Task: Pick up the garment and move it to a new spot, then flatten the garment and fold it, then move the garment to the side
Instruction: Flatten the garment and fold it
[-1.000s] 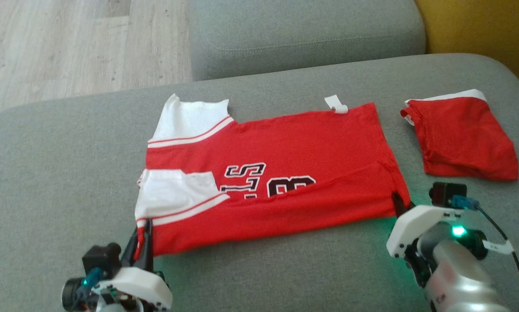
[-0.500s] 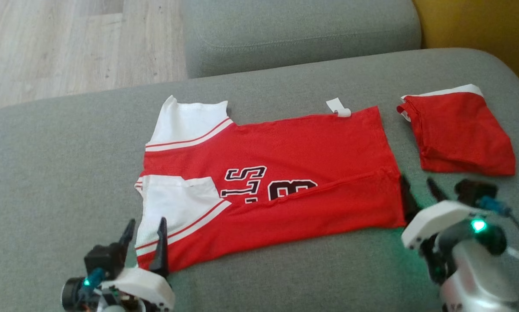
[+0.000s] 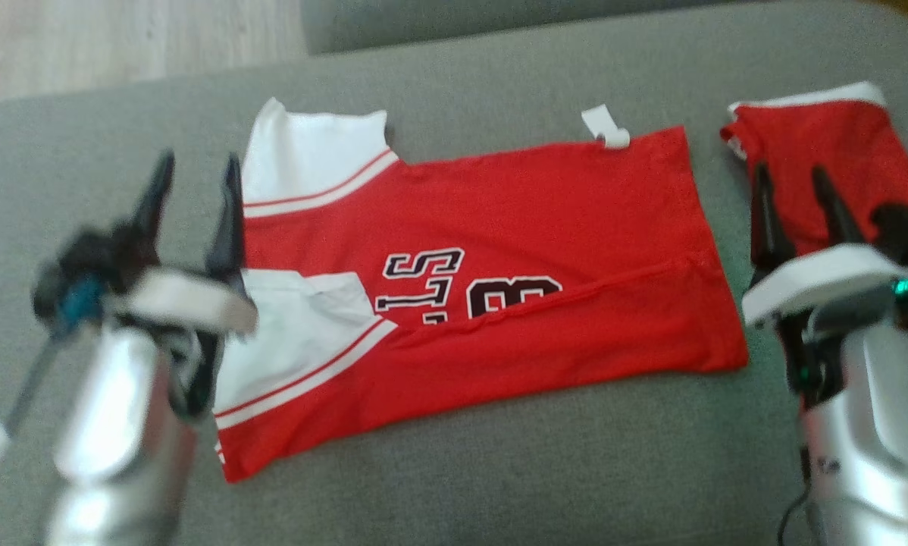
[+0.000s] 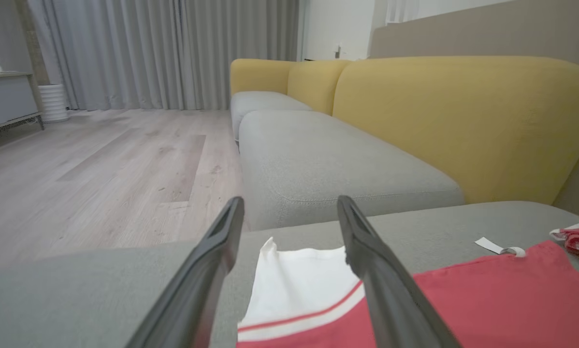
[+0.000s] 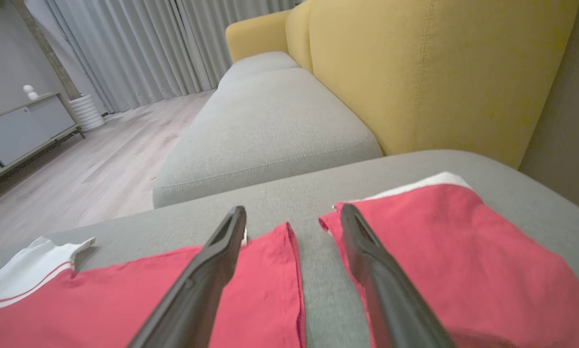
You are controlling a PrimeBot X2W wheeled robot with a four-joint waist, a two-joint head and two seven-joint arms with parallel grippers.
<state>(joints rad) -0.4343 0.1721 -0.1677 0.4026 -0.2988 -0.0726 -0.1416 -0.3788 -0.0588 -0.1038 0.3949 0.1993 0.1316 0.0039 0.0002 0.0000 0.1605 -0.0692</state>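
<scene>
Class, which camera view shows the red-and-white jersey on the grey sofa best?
The head view: it looks down on nearly the whole jersey, from white sleeves to hem, with its black lettering. The left wrist view catches one white sleeve and the far edge; the right wrist view, the hem end and a sleeve tip.

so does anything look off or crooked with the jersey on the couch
Yes: on the red jersey the near flap is folded over on a slant, cutting across the black lettering, so its near edge runs crooked. A white tag also sticks out past the far edge.
</scene>
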